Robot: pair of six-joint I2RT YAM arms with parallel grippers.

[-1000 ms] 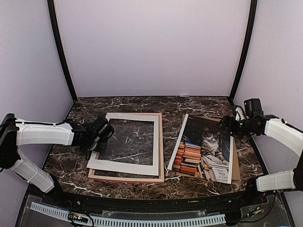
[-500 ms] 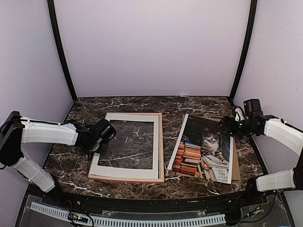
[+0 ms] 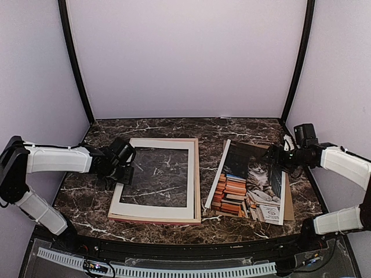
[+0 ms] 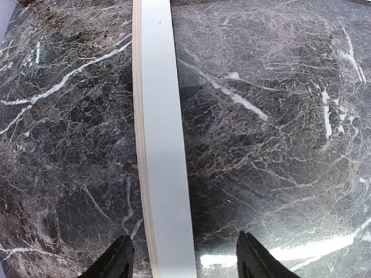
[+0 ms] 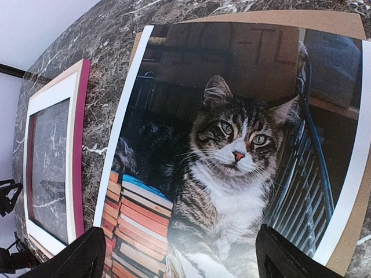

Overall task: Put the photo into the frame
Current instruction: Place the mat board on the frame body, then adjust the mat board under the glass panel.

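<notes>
Along the near edge of the dark marble table, the large thin wooden picture frame is seen lying flat toward the near left, pale natural-wood reverse upward, with only a strip of its bright pink face showing at the near rail; a second ago the left side of the white border on it was raised and skewed, so it is judged to have been set down and squared. To its right, apart from it, the large paper print of a grey tabby cat and stacked books rests picture-up on the brown cardboard backing board, unmoved over the same second. Farther back, the left gripper has been drawn slightly toward the left edge; in its wrist view its fingers are held apart on either side of the frame's left rail, and nothing is clamped. At the right edge, the right gripper has been shifted a little toward the photo's far right part; its fingers are spread above the cat, gripping nothing. The frame is therefore judged ready to receive the print, and the pick-up of the photo is not yet begun.
</notes>
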